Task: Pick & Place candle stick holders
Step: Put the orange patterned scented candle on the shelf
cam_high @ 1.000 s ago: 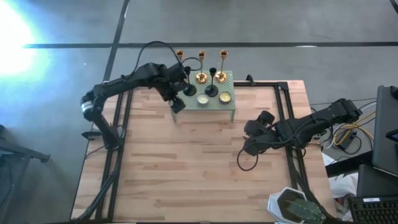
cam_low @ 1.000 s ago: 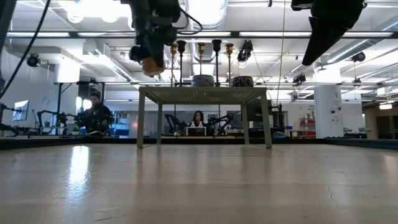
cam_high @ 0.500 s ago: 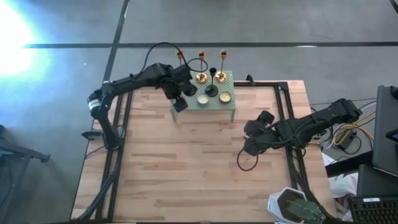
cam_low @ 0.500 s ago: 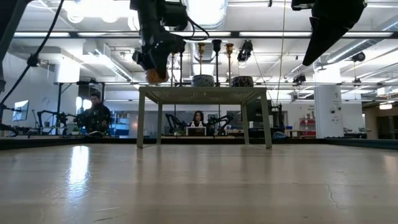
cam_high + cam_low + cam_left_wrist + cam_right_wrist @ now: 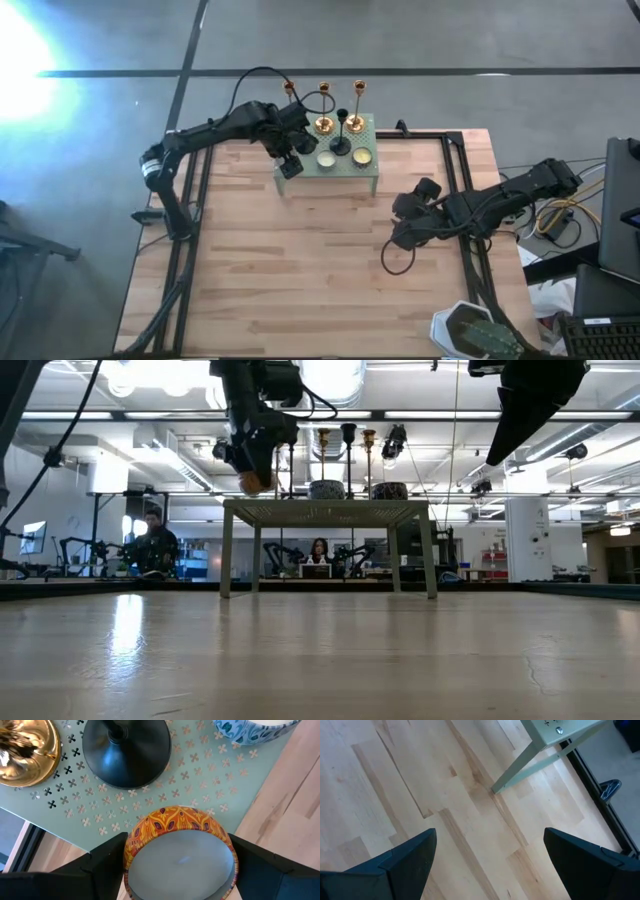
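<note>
Likely a robotics lab, open ceiling ducts (image 5: 180,465), seated people (image 5: 152,543), monitors (image 5: 30,536)

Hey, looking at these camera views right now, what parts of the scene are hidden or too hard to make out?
- High view: the orange patterned tin is hidden under the left gripper.
- Left wrist view: the black holder shows only its base; the picture edge cuts off its stem. Same for the gold holder.
- Low view: holder bases on the green stand are hidden behind its edge.
- Right wrist view: the open right gripper sees no holders at all.
</note>
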{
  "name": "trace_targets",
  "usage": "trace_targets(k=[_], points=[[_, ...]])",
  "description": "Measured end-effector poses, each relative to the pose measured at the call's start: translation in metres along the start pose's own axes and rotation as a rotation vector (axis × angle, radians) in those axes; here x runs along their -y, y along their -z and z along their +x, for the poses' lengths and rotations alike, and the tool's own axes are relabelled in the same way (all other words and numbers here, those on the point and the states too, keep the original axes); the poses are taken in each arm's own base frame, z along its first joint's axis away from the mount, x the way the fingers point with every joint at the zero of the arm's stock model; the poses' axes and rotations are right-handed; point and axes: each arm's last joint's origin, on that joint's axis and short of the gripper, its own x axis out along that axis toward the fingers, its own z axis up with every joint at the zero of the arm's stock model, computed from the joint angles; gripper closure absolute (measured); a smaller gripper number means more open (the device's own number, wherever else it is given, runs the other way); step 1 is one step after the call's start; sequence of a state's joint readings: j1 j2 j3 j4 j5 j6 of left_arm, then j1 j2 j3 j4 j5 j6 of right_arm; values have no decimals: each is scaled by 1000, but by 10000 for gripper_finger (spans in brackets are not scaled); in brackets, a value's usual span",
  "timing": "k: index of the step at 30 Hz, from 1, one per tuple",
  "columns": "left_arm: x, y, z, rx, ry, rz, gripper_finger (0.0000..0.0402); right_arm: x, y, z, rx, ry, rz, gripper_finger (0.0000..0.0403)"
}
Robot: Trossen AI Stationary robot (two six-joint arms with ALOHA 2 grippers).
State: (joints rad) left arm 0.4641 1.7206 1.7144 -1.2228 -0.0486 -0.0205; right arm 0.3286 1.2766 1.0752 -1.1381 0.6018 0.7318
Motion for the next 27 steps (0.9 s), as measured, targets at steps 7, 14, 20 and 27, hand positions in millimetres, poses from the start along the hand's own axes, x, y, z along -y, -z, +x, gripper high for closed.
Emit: trace_targets(k=[7,14,20,27], points=[[0,-2,11,-34,1,10,101,0,0,0,0,0,1,39],[-1,-1,17,-78,-1,29,100,0,0,0,0,0,1,39],[-5,-2,16,-76,-3,29,100,0,0,0,0,0,1,39],[-5,-2,16,-75,5,30,99,0,0,0,0,-1,6,39]])
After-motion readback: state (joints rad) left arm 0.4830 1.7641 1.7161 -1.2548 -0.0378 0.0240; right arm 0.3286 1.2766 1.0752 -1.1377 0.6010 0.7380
